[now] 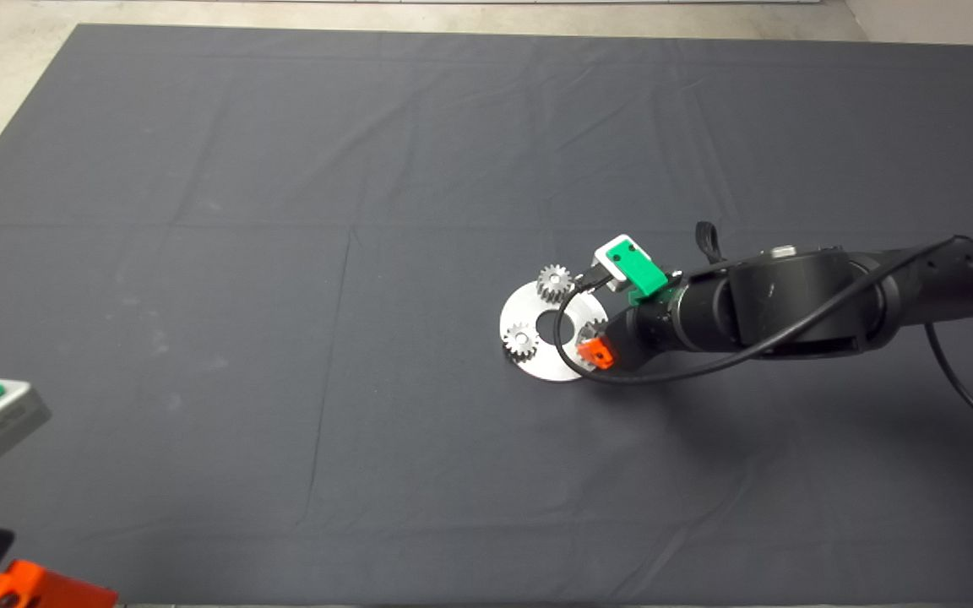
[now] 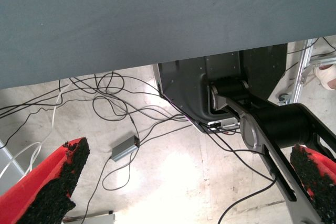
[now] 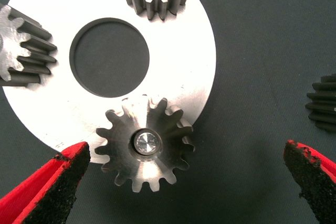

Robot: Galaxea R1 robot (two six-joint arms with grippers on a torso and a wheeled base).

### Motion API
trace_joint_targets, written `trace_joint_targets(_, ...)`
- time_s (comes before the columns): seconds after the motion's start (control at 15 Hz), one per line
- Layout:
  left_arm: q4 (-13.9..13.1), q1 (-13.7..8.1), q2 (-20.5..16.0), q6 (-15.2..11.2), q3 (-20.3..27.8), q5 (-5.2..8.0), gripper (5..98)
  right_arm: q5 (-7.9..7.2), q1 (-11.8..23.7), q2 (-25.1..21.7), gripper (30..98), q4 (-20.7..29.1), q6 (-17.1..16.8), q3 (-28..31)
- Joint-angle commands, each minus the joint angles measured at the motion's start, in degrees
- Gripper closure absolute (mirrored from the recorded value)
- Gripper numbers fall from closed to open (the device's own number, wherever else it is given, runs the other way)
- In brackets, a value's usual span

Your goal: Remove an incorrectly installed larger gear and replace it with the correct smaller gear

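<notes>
While the right pincer (image 3: 181, 182) hangs right over the plate (image 3: 47, 93), its two red fingers (image 3: 52, 187) are spread wide with nothing between them except the big gear (image 3: 144, 148) down below. That gear sits on a pin at the plate's edge, its teeth overhanging the rim onto the mat (image 3: 262, 40), and it lies flat with its axis pointing straight up at the wrist camera. So the gap between the fingers is already lined up over it, though not dead centre: the gear sits closer to one finger than the other. My guess is the next move is a straight drop and a squeeze across the teeth.

The small gear (image 3: 324, 100) is just peeking in off to the side, lying on the mat clear of the plate, near the other finger. Two pale little gears (image 1: 553, 281) are mounted on the far side of the plate, around the centre hole (image 3: 109, 57).

In the head view the right arm reaches in to the plate mid-surface, so it's clearly the nearer one. The left pincer (image 2: 184, 182) is parked at the lower left edge, fingers apart, holding nothing, looking at floor cables.

No brands, labels or writing I can read anywhere.
</notes>
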Motion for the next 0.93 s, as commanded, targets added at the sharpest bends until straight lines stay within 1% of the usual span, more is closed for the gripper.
trace_joint_targets(0.0, -0.92, 0.01, -0.27, -0.06, 0.67, 0.33, 5.3, -1.34, 0.81, 0.32, 30.7, -1.78, -0.19, 0.24)
trace_joint_targets(0.2, -0.92, 0.01, -0.76, -0.06, 0.76, 0.24, 5.3, -0.99, 0.25, 0.41, 30.7, -1.78, 0.16, -0.2)
trace_joint_targets(0.67, -0.92, 0.01, -0.89, -0.06, 0.76, 0.24, 5.3, -0.82, -0.51, 0.85, 30.7, -1.78, 0.34, -1.68)
trace_joint_targets(0.8, -0.92, 0.01, -0.89, -0.06, 0.76, 0.24, 5.3, -0.82, -0.51, 1.06, 33.1, -1.78, 0.25, -1.69)
trace_joint_targets(0.87, -0.92, 0.07, -0.89, -0.06, 0.76, 0.24, 5.3, -0.82, -0.6, 1.69, 33.2, -1.78, 0.07, -1.72)
